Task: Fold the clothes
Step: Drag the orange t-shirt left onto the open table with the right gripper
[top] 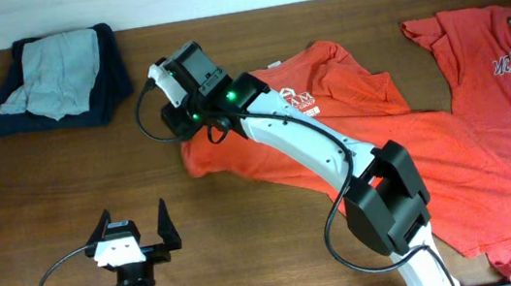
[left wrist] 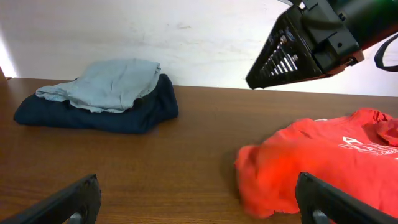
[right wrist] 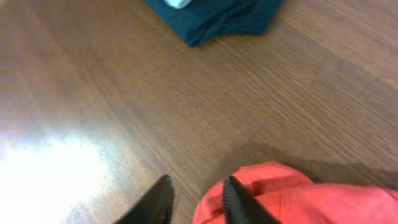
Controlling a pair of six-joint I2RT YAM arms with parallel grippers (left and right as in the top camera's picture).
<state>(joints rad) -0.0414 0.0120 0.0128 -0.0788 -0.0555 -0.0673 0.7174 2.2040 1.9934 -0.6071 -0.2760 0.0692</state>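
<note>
From the overhead view, at your 10 o'clock on the brown wooden table (top: 277,238) lies a pile of clothes (top: 57,77): a light grey-blue garment bunched on top of a folded dark navy one. It sits well apart from everything orange-red.

At 7 o'clock you have the left gripper (top: 133,217), well above bare wood with its two black fingers spread wide and nothing between them. Its own camera looks across the table to the pile at 9 to 10 o'clock and a crumpled shirt edge at 4 o'clock.

Near the centre, towards 12 o'clock, the white and black right arm (top: 304,142) reaches in from 5 o'clock and ends above the left edge of the first orange-red cotton T-shirt (top: 336,79). This shirt lies partly folded, white printed lettering facing up, its body running down towards 4 o'clock under the arm. In the right wrist view, the right gripper (right wrist: 199,202) has its fingers parted a little, with bare wood showing in the gap. The rounded shirt edge lies on the table well below the fingers (right wrist: 239,202), and no cloth is pinched between them.

At 2 o'clock you see a second orange-red T-shirt (top: 493,45) spread flat, white lettering up, its lower part meeting the first shirt
</note>
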